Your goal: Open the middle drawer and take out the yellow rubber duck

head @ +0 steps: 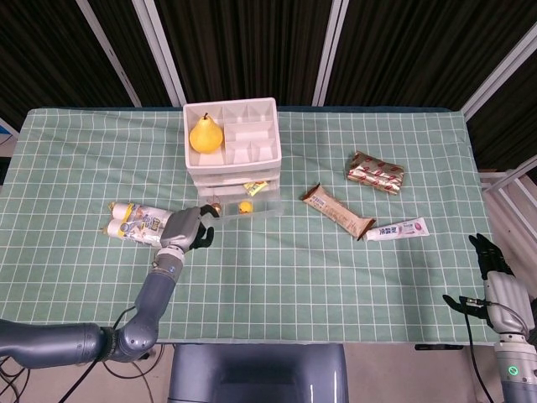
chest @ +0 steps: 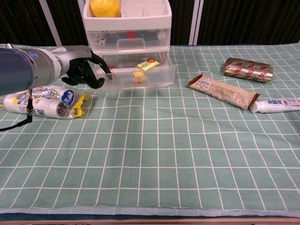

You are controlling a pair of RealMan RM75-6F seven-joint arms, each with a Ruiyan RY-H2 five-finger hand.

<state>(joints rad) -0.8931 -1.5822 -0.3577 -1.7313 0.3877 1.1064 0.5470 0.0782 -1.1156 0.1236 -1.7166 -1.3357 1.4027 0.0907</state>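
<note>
A white drawer unit [head: 231,147] [chest: 125,21] stands at the back of the table. Its middle drawer [head: 267,207] [chest: 161,77] is pulled out towards the front. In it lie the yellow rubber duck [head: 245,206] [chest: 138,76] and a yellow packet [head: 255,188] [chest: 147,64]. My left hand [head: 186,228] [chest: 82,70] grips the drawer's front left corner, fingers curled over the rim. The duck sits to the right of that hand, untouched. My right hand [head: 501,292] hangs off the table's right edge with fingers apart, holding nothing; the chest view does not show it.
A yellow pear [head: 205,133] [chest: 105,7] sits in the unit's top tray. A pack of bottles [head: 134,222] [chest: 44,101] lies left of my left hand. To the right lie a snack bar [head: 338,211] [chest: 223,91], a brown packet [head: 377,171] [chest: 247,69] and toothpaste [head: 394,229] [chest: 276,105].
</note>
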